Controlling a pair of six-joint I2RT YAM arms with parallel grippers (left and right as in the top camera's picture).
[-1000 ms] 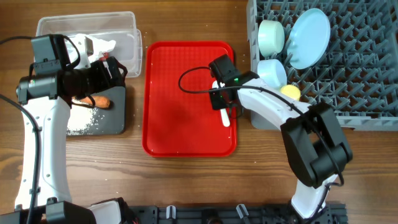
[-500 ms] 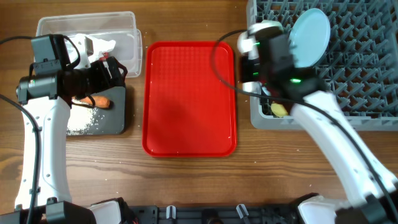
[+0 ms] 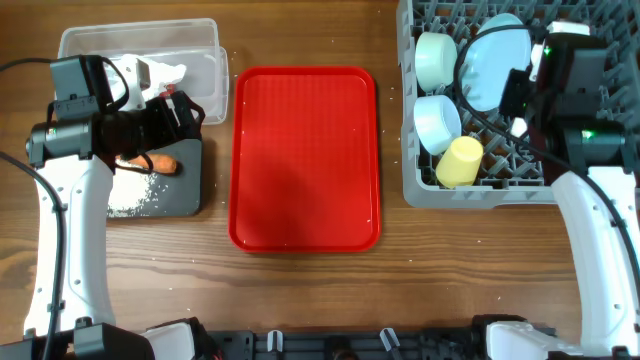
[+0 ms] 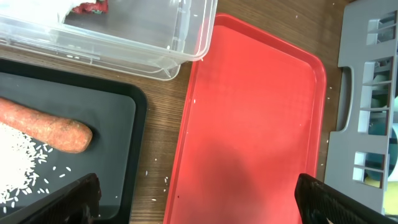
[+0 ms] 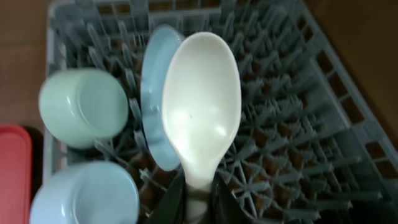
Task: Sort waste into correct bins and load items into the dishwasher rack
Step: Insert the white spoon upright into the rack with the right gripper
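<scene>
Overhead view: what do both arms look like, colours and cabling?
Both arms share a look: the left arm and right arm have white rounded links with black boxy wrist sections. Thin black cables loop beside each. A small green light glows on the right wrist section.

The overhead view looks straight down from high up, spanning the table (image 3: 300,290) from clear tub (image 3: 205,60) at upper left to dishwasher rack (image 3: 420,190) at upper right. The left wrist view looks down from closer at the tub's corner, black tray (image 4: 112,124) and red serving tray (image 4: 249,124). The right wrist view, nearest, faces into the rack; both wrist views catch that red tray.
</scene>
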